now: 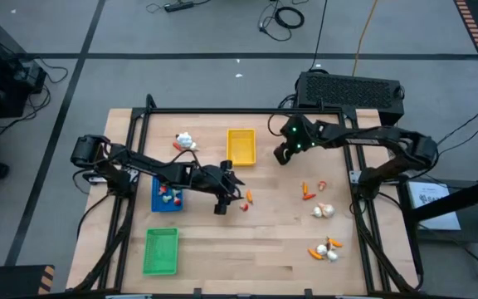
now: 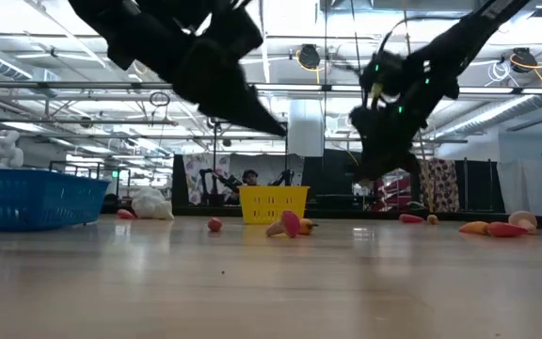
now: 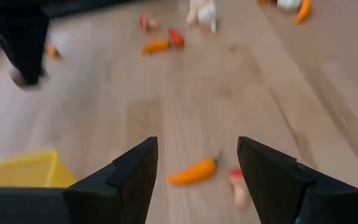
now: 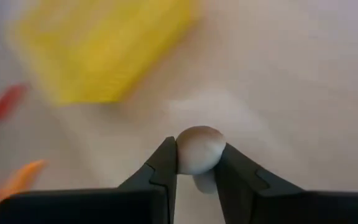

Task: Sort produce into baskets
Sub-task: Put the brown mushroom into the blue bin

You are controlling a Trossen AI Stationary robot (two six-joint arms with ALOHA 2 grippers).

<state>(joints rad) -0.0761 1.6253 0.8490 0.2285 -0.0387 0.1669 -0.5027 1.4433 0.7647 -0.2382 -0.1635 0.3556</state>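
My right gripper [image 1: 282, 154] hangs above the table just right of the yellow tray [image 1: 241, 147], shut on a small whitish round piece [image 4: 197, 148]. My left gripper [image 1: 221, 206] is open and empty near the table's middle, right of the blue tray [image 1: 166, 196]. In the left wrist view [image 3: 197, 149] its fingers stand over an orange pepper piece [image 3: 194, 171] and a red-and-white piece [image 3: 238, 186], both lying on the table. The green tray [image 1: 161, 251] sits at the near left. The blue tray holds a few small pieces. My right gripper pinches the whitish piece's rounded cap [image 4: 199, 144] between its two fingertips, one on each side. A paler stub [image 4: 202, 182] shows below the cap between the fingers. The low view shows the gripper [image 2: 376, 165] well above the table, so the piece is lifted clear.
A whitish garlic bulb and a red piece [image 1: 185, 143] lie at the far side, left of the yellow tray. Orange, red and whitish pieces lie on the right half [image 1: 309, 191], [image 1: 323, 211], [image 1: 326, 249]. A black box [image 1: 351, 90] stands behind the table's far edge.
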